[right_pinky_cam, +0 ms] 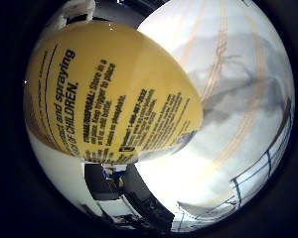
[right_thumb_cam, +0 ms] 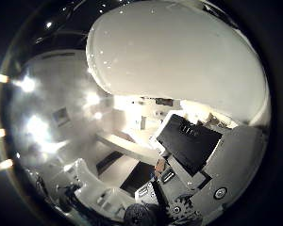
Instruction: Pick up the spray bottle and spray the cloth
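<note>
The yellow-labelled spray bottle (right_pinky_cam: 109, 94) fills the palm view above a striped cloth (right_pinky_cam: 233, 99); the hand's (right_thumb_cam: 198, 174) grip cannot be told; next, squeezing the trigger.

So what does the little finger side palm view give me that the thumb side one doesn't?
Only the little finger side view shows the spray bottle's yellow printed label, and past it the pale cloth with faint stripes and grey patches. Only the thumb side view shows the hand, its white, black and geared parts, plus the lit room behind. Both share the bottle filling much of the picture, so it sits close against the palm; in the thumb side view it appears as a plain white surface.
</note>
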`<state>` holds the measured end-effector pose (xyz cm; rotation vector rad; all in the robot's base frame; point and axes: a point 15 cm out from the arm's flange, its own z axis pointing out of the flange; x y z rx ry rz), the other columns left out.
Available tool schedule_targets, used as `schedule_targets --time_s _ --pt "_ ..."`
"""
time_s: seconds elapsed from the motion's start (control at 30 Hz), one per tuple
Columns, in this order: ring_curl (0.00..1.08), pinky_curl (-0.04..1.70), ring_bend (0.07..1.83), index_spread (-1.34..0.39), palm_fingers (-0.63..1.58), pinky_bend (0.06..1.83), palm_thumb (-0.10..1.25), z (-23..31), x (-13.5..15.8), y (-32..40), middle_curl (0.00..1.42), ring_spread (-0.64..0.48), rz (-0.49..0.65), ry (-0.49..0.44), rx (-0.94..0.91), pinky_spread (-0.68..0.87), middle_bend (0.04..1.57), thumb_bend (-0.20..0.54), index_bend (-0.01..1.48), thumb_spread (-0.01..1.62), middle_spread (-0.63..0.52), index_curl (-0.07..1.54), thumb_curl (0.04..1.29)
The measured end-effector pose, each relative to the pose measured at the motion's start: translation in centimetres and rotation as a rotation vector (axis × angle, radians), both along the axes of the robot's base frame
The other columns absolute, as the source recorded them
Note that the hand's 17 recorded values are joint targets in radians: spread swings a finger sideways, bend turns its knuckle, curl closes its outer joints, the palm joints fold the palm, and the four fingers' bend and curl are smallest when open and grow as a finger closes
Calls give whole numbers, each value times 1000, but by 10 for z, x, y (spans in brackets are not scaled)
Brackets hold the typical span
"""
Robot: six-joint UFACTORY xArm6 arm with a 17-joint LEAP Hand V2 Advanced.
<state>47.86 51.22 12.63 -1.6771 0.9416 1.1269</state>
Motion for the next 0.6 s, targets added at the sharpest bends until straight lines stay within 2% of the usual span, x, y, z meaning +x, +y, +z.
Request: schedule_targets --time_s 0.13,0.23,0.4,0.6 --pt "761 1520 1397 -184 1127 984 999 -1 2 -2 726 -187 -4 -1 0 -160 1411 -30 1206 351 -86 781 969" --pt "742 1481 1380 -193 1130 994 940 -3 2 -3 713 -185 -4 -2 -1 -163 1389 -37 1146 450 -83 774 937" --pt "662 1267 1308 -232 1135 957 857 -3 3 -4 662 -181 -2 -7 -1 -208 1294 -40 946 566 -87 742 844" --pt "607 1069 1252 -281 1139 974 831 -6 1 -5 625 -181 3 -8 -6 -281 1229 -38 767 600 -75 749 774"
